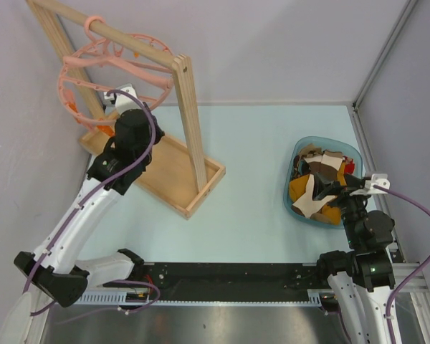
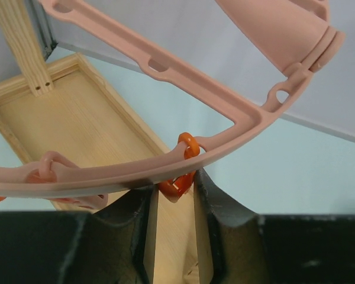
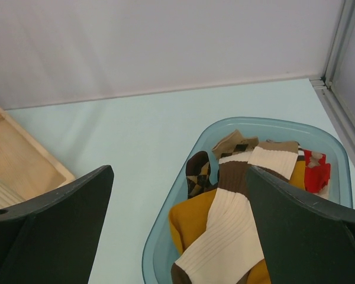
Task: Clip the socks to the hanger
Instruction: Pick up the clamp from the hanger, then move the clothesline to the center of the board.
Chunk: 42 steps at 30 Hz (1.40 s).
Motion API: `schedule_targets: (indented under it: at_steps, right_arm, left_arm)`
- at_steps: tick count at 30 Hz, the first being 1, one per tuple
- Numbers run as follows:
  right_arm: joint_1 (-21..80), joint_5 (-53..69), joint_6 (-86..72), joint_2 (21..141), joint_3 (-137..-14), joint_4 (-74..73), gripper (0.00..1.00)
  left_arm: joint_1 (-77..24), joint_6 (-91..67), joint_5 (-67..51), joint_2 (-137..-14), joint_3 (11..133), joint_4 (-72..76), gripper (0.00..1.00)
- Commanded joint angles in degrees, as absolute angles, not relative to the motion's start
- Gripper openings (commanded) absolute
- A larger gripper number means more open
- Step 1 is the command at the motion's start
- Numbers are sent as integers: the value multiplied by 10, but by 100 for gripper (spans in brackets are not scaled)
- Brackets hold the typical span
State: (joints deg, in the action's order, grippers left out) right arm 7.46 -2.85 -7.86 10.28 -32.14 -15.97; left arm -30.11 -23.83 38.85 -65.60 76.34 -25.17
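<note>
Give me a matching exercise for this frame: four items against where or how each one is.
1 left tool
2 right tool
3 socks
4 hanger

a heaped in the blue tub
b hooked on the wooden rack
c closed around an orange clip
d wide open, empty

Pairs: 1-c, 2-d, 3-a, 4-b

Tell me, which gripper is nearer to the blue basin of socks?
Right. The right gripper hovers open over the blue basin, above the socks. The left gripper is far away, closed on an orange clip of the pink hanger.
</note>
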Motion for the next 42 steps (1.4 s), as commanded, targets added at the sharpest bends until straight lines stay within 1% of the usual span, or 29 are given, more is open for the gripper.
schedule_targets:
  at_steps: [1, 5, 10, 13, 17, 23, 28, 31, 37, 40, 42]
  right_arm:
    - [79, 17, -77, 118, -333, -143, 100]
    - [87, 27, -110, 155, -343, -154, 99]
    - [88, 15, -150, 240, -377, -218, 100]
    - [86, 20, -157, 266, -398, -230, 100]
    - [69, -25, -168, 294, -421, -246, 100]
    - [6, -47, -171, 347, -424, -242, 100]
    - [4, -55, -189, 413, -431, -233, 100]
    - [4, -63, -199, 457, -458, -236, 100]
    - [4, -158, -185, 568, -532, -272, 99]
    - [4, -180, -175, 597, -546, -261, 100]
    - [4, -162, -166, 599, -547, -244, 99]
  left_arm:
    - [-295, -201, 291, -641, 809, -306, 9]
    - [-288, -185, 230, -649, 841, -358, 8]
    - [-286, -174, 179, -662, 865, -402, 4]
    - [-283, -171, 174, -662, 871, -414, 3]
    - [-282, -166, 179, -657, 867, -417, 2]
    - [-283, -163, 176, -644, 850, -407, 1]
    - [-282, -156, 168, -635, 830, -393, 0]
    - [-281, -150, 157, -629, 826, -389, 0]
    - [-279, -134, 141, -609, 803, -372, 0]
    - [-274, -131, 137, -603, 785, -360, 0]
    - [-273, -128, 125, -600, 778, -355, 0]
